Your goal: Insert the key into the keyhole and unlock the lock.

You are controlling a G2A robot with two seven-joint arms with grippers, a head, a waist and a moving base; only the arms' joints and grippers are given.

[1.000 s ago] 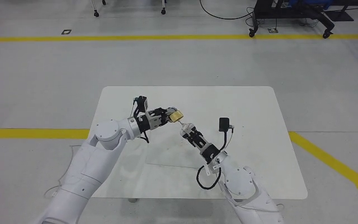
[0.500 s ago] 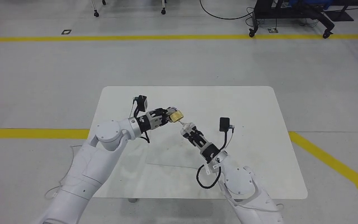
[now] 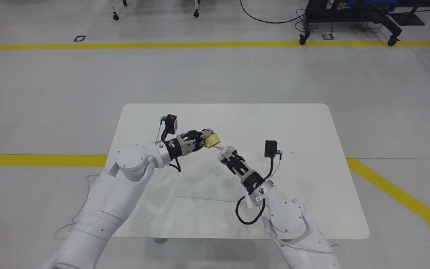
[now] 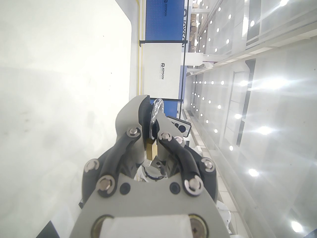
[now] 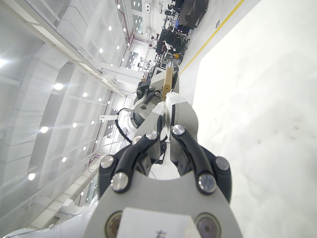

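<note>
The gold lock (image 3: 211,140) is up in the air over the middle of the white table (image 3: 302,134), squeezed tight in the left gripper (image 4: 151,122), and seems not open yet. The right gripper (image 5: 169,105), just beside it, has its fingers pressed together, I think on the key, which is small but can be seen, so pushing in and turning seem left to do. The table edges are far away, with lots of room all around.

The key is between the right gripper (image 3: 222,151) fingers (image 5: 182,108); the lock (image 3: 211,140) keyhole is too small to see.
</note>
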